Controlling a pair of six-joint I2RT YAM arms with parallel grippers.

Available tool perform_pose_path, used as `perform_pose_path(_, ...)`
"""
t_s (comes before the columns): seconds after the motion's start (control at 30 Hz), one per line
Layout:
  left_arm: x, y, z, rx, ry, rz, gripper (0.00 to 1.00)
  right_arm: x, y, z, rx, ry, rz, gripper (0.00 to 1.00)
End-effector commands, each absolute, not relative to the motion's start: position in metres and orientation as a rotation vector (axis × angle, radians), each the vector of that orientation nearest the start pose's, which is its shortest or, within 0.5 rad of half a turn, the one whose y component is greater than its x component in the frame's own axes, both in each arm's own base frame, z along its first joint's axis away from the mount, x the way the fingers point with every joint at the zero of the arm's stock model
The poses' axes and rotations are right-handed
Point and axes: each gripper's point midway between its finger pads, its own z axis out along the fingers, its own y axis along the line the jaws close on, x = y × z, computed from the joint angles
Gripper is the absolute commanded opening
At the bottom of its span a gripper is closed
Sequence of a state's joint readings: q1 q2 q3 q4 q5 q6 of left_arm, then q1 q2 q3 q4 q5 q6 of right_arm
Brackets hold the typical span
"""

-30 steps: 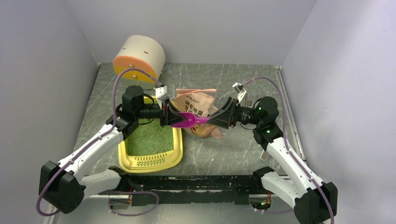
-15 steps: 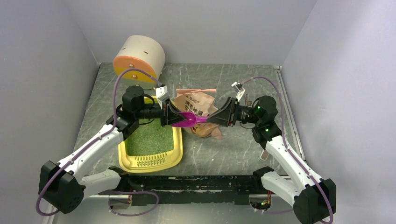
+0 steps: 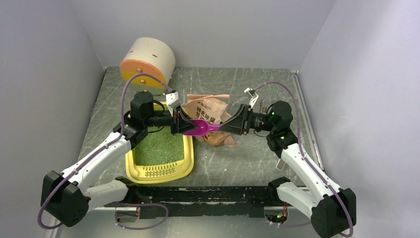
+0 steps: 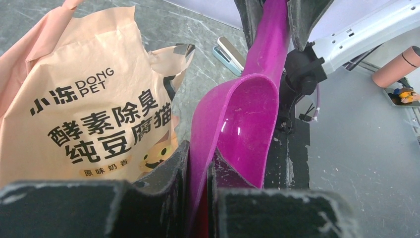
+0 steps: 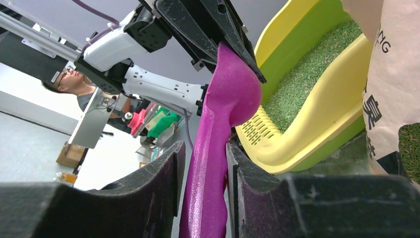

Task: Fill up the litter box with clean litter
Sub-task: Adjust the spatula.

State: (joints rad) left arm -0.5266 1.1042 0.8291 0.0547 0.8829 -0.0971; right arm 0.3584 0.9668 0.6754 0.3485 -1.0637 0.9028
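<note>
The yellow litter box lies at the front left, holding a layer of green clean litter; the right wrist view shows its rim and the litter. A magenta scoop hangs in the air between the arms, over the box's right edge. My left gripper is shut on the wall of the scoop's bowl, which looks empty. My right gripper is still closing on the scoop's handle.
A pink-beige printed litter bag lies behind the scoop, right of the box. A white cylinder with an orange end stands at the back left. Grey walls close in the table on three sides.
The right gripper's jaws have been closing in on the scoop's handle. The left gripper and the scoop have stayed where they were.
</note>
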Motion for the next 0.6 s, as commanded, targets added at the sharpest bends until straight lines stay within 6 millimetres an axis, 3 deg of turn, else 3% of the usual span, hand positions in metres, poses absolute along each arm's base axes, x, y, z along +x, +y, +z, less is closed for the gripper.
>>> perform_pose_path(0.0,0.2169,-0.2839,0.2728,1.021,1.543,-1.172,0.05,0.1697,0.2486,0.3059,-0.584,1.755,1.741,0.38)
perform_pose_path(0.2,0.2189,-0.2837,0.2730,1.029,1.546,-1.154,0.05,0.1666,0.2482,0.3085,-0.604,1.751,1.740,0.38)
perform_pose_path(0.4,0.2202,-0.2859,0.2722,1.041,1.548,-1.147,0.05,0.1657,0.2482,0.3095,-0.606,1.749,1.746,0.23)
perform_pose_path(0.57,0.2215,-0.2891,0.2711,1.053,1.549,-1.139,0.05,0.1685,0.2483,0.3074,-0.587,1.760,1.733,0.05)
